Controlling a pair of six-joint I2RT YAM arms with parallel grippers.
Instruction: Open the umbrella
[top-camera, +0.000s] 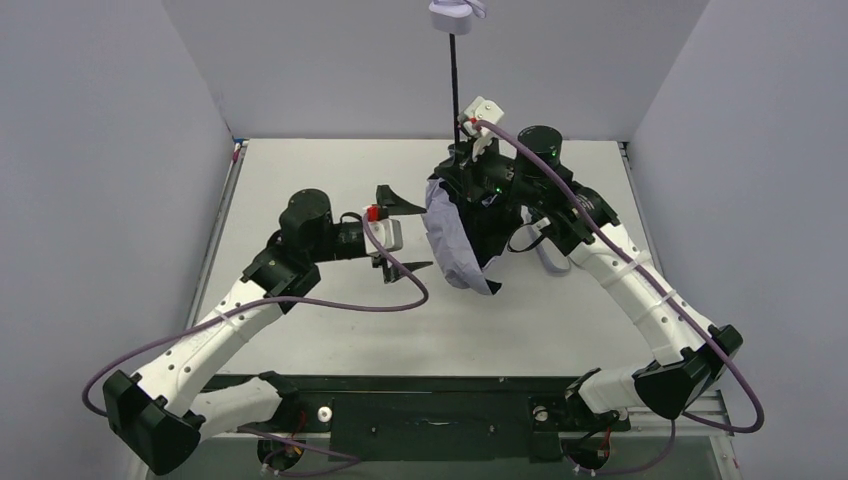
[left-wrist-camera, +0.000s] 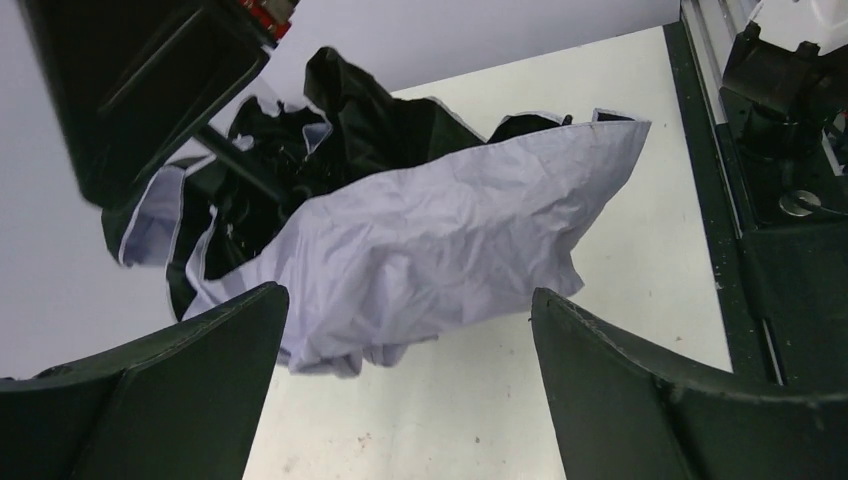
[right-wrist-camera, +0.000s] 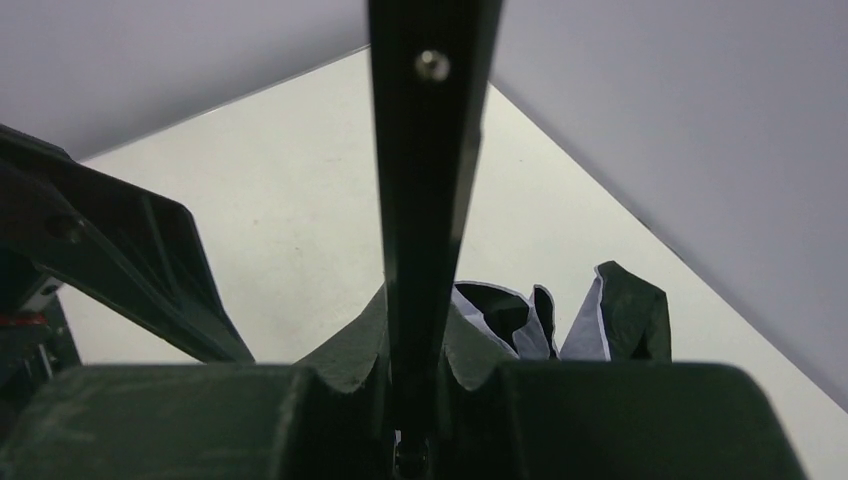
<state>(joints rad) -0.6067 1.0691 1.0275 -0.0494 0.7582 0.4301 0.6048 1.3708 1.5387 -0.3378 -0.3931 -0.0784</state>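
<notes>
The umbrella hangs limp and folded, its pale lavender fabric (top-camera: 450, 245) with a black inner side drooping well above the table. Its thin black shaft (top-camera: 456, 80) rises to the lavender knob handle (top-camera: 455, 15) at the top edge. My right gripper (top-camera: 470, 160) is shut on the shaft just above the fabric; in the right wrist view the shaft (right-wrist-camera: 430, 200) runs up between the closed fingers (right-wrist-camera: 350, 350). My left gripper (top-camera: 402, 233) is open and empty just left of the fabric. In the left wrist view the crumpled fabric (left-wrist-camera: 430, 250) hangs just beyond the spread fingers (left-wrist-camera: 180, 380).
Grey enclosure walls (top-camera: 110, 150) stand on three sides of the white table (top-camera: 330, 160). A black rail (top-camera: 420, 410) with both arm bases runs along the near edge. Purple cables (top-camera: 400, 300) loop from each wrist.
</notes>
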